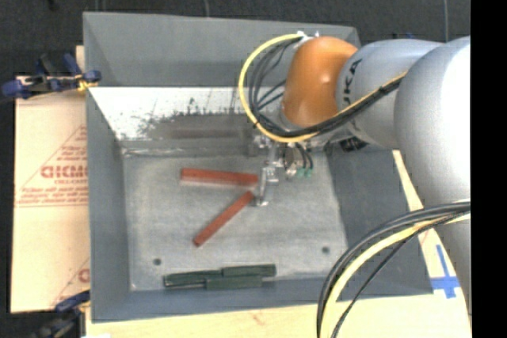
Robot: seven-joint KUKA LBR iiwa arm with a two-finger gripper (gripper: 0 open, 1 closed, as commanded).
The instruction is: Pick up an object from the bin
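The pincer (264, 187) hangs over the middle of the bin (107, 194), where the right ends of two red-brown sticks, one level (214, 176) and one slanting (220, 222), nearly meet (open or closed, I cannot tell). Likely step: lining up a grasp. Next it needs a firm close on one stick's end, then a clean lift.

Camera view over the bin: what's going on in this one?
The arm reaches into the grey bin from the right, and its gripper is low over the floor where the right ends of two reddish-brown bars come close together. One bar lies nearly level; the slanted bar runs down to the left. Both rest on the floor, so nothing has been lifted. Two dark green bars lie along the near wall, away from the gripper.
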